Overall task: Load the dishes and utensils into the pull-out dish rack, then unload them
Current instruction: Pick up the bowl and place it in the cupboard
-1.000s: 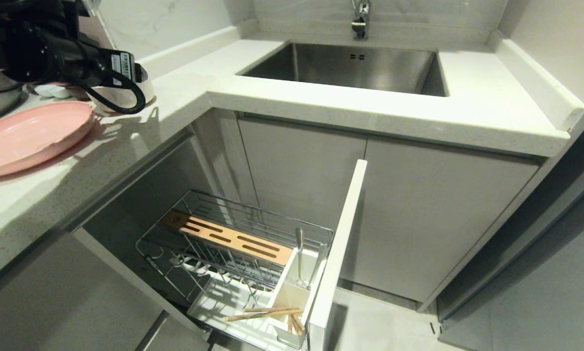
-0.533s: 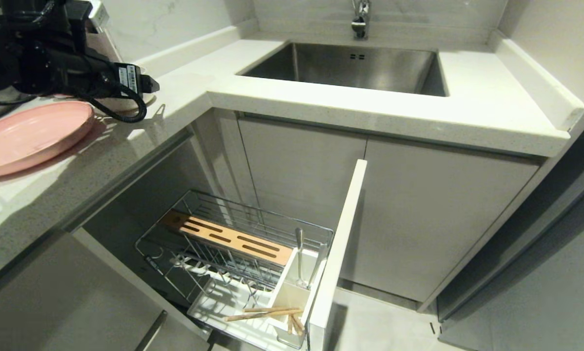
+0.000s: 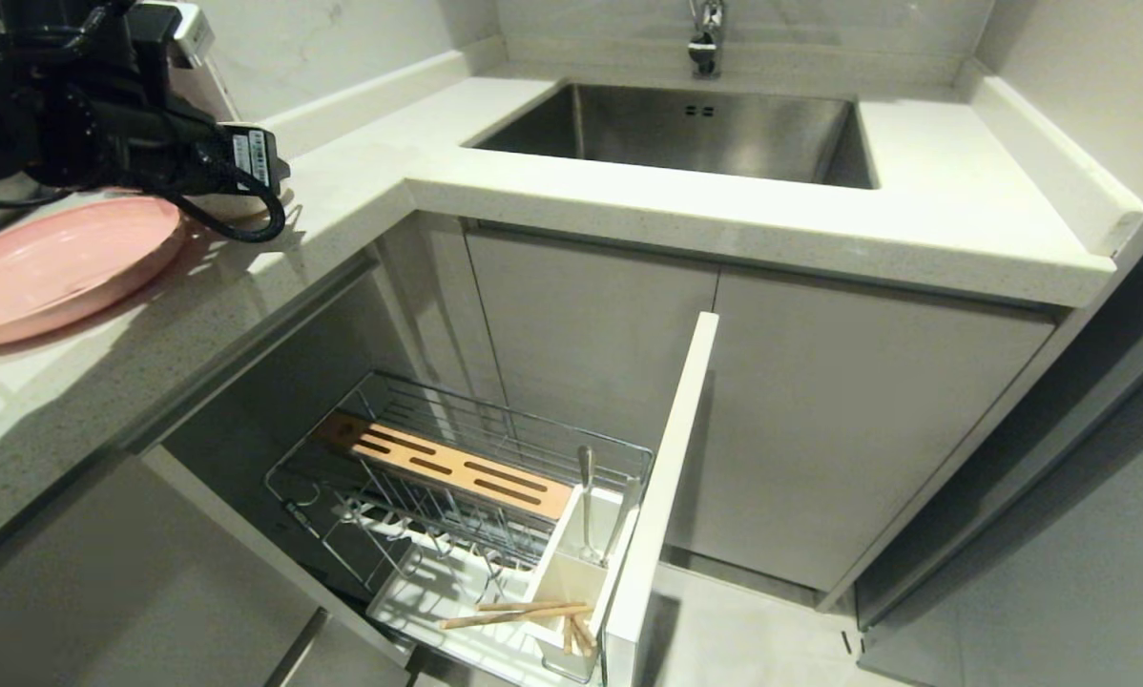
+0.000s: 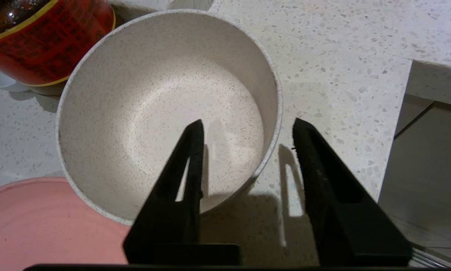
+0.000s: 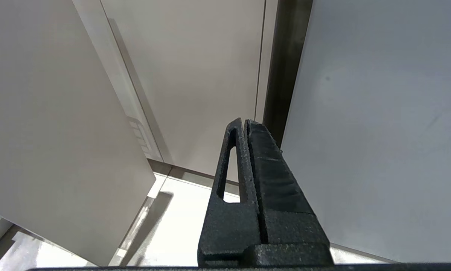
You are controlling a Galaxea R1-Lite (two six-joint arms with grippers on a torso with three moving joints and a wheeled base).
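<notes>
Head view. Left hand at upper left of frame, over the tabletop; fingers hidden behind the black wrist body. Pale-pink plate flat on the tabletop at far left, just below the wrist. Pull-out dish rack drawn out at lower centre, white front panel edge-on; slotted wooden strip across the wire basket. Metal cutlery upright in the white cutlery box; chopsticks lying across the box and drip tray near the bottom edge. Sink at top centre.

Left wrist view. Left hand partly open, straddling the near wall of the cream-white bowl — one finger inside the bowl, the other outside over the tabletop; rim between them, no firm grip visible yet. Bowl upright, its edge overlapping the plate at lower left; red-labelled jar just beside it at upper left. Judged rigid, light, smooth-glazed and breakable — best pinched on the rim wall, squarely, to avoid slipping or tipping.

Right wrist view. Right hand fully closed, empty, parked beside cabinet panels above the floor.
</notes>
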